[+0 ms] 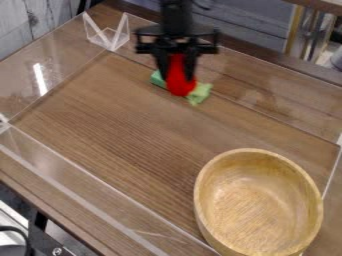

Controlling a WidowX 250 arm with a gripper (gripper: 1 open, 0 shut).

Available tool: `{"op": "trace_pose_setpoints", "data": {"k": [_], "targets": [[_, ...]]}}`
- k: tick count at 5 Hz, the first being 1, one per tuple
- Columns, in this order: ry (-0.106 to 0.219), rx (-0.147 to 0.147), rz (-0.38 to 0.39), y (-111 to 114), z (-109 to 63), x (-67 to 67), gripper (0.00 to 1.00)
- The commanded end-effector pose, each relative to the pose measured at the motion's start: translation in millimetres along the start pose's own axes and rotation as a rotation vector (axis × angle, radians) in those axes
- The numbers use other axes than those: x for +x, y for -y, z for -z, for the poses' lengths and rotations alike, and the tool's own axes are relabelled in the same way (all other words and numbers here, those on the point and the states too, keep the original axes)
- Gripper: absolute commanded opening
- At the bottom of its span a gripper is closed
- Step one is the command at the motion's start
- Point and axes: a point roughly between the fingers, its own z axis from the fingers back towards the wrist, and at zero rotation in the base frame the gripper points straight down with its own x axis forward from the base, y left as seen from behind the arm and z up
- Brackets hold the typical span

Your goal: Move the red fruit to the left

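Because the task wants the red fruit (178, 77) further left, we carry it clear of the wood rather than pushing it — our gripper (178, 70) points straight down with its jaws clenched on the strawberry's sides, so the red body hangs between the dark fingers. Its pale green leafy end seems to poke out low at about four o'clock from the grip, though we cannot separate it cleanly from what lies behind it. The fruit sits toward twelve o'clock on the wooden table (120, 150), in the far part of the clear-walled pen.

We hold it right in front of the green block (191, 95), which is mostly hidden behind the gripper; whether fruit and block touch we cannot tell. That block is our main worry, we judge: lowering here could set the fruit on it or nudge it aside.

The wooden bowl (261, 205) rests well apart at five o'clock and plays no part. The clear stand (104, 34) at eleven o'clock marks the far left corner.

Open wood lies toward nine o'clock, so in our judgement the carry is under way but the fruit is not yet set down.
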Motion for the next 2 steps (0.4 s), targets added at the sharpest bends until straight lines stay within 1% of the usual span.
{"op": "trace_pose_setpoints", "data": {"k": [1,2], "targets": [[0.062,-0.020,0.024,-11.8,-15.9,13.9,0.00],[0.078,-0.029,0.071,-25.8,-20.4,22.4,0.00]]}}
